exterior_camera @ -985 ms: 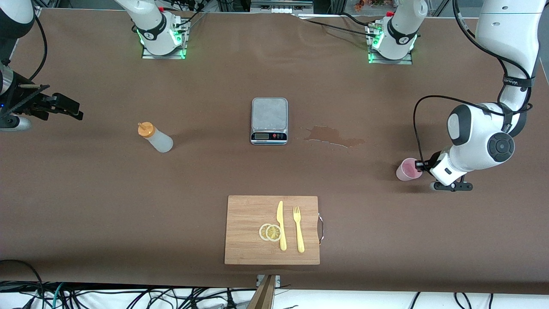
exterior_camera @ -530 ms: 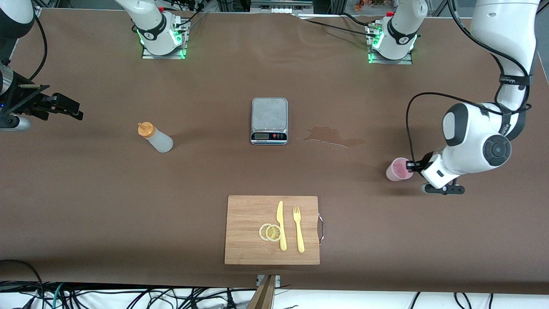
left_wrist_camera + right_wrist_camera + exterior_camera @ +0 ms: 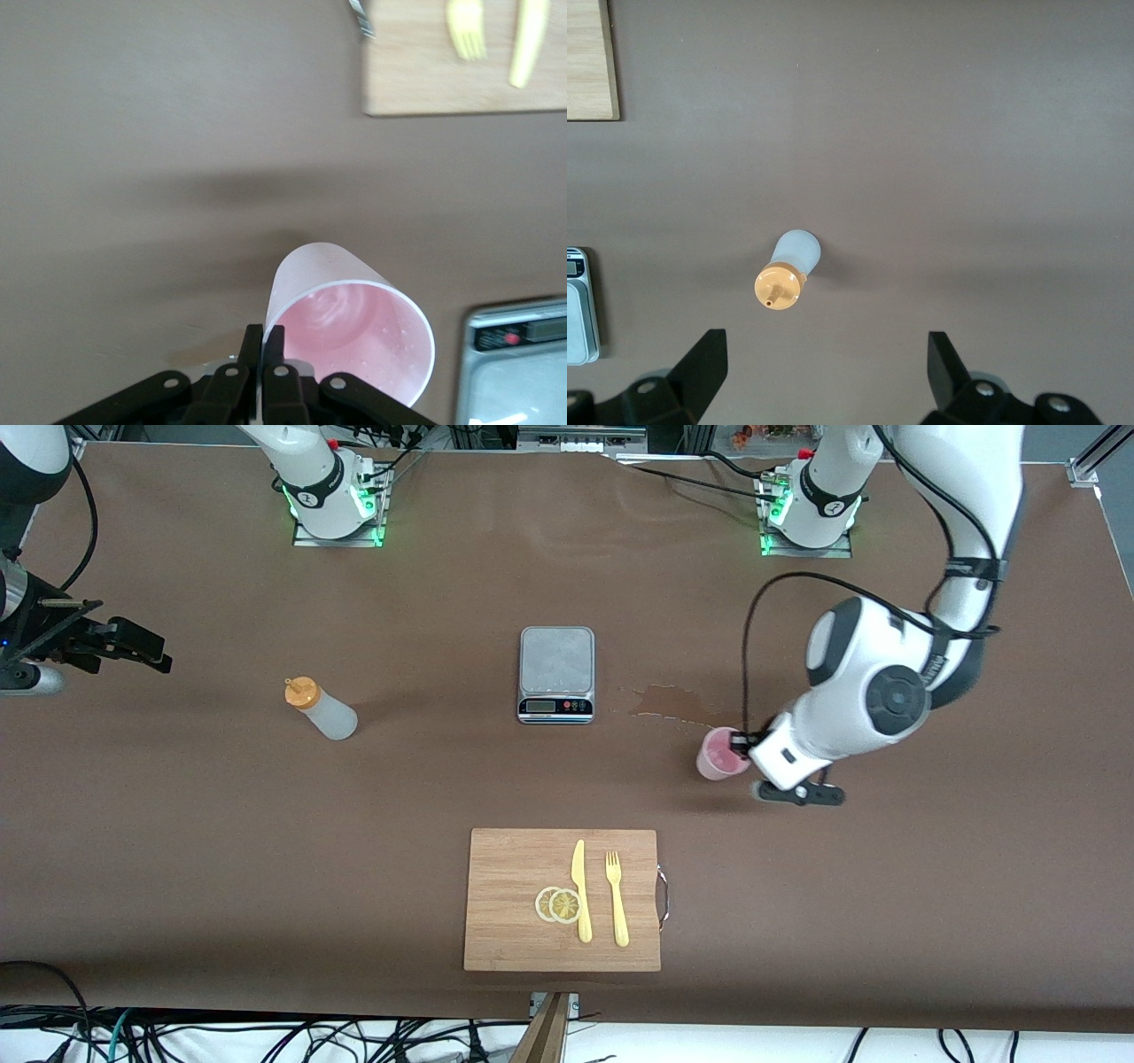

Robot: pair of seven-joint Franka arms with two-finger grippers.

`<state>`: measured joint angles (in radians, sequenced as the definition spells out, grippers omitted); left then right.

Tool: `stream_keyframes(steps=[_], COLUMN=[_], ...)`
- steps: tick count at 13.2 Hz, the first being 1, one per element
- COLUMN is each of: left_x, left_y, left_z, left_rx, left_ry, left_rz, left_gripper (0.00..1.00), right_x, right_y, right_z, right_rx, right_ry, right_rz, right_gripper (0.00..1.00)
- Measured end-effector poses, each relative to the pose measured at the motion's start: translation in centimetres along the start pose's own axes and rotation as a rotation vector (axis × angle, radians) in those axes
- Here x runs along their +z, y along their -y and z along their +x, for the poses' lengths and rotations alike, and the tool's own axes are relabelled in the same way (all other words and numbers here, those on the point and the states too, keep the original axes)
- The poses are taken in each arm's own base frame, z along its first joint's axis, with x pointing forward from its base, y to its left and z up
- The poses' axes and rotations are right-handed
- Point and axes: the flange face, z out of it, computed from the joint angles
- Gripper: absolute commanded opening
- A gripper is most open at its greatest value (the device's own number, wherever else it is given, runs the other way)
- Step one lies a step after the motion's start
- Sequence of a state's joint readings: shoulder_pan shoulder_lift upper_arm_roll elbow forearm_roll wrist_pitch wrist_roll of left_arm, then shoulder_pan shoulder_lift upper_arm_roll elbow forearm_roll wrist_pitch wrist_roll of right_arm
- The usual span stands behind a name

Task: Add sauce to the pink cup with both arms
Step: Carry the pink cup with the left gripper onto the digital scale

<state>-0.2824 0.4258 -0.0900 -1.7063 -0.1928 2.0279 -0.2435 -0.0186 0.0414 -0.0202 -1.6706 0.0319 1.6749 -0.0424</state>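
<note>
The sauce bottle point(image 3: 323, 710), whitish with an orange cap, stands on the table toward the right arm's end; it also shows in the right wrist view point(image 3: 788, 270). My right gripper point(image 3: 158, 655) hangs open and empty over the table's right-arm end, apart from the bottle; its jaws stand wide in the right wrist view point(image 3: 824, 359). My left gripper point(image 3: 742, 742) is shut on the rim of the pink cup point(image 3: 718, 755) and holds it over the table beside a wet stain. In the left wrist view the gripper point(image 3: 263, 336) pinches the cup point(image 3: 354, 323) wall, one finger inside.
A grey scale point(image 3: 555, 666) sits mid-table. A dark wet stain point(image 3: 687, 704) lies between the scale and the cup. A wooden board point(image 3: 509, 908) nearer the front camera carries a yellow knife point(image 3: 581, 890), a fork point(image 3: 617, 899) and lemon slices point(image 3: 558, 904).
My left arm has carried the pink cup from the left arm's end of the table toward the middle, close to the stain. The right arm and the bottle have not moved.
</note>
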Motion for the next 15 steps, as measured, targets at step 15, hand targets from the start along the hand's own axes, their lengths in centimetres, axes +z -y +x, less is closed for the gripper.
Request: stream_keyframes(steps=[15], left_x=[9.6], left_y=[-22.1], left_z=[-14.9], left_rx=[-0.061], left_ry=[0.004], left_rz=[0.046], left_gripper=[0.0], right_x=[0.0], right_y=[0.0], right_z=[0.0], right_rx=[0.001], right_ry=[0.0], right_rz=[0.0], right_gripper=[1.0])
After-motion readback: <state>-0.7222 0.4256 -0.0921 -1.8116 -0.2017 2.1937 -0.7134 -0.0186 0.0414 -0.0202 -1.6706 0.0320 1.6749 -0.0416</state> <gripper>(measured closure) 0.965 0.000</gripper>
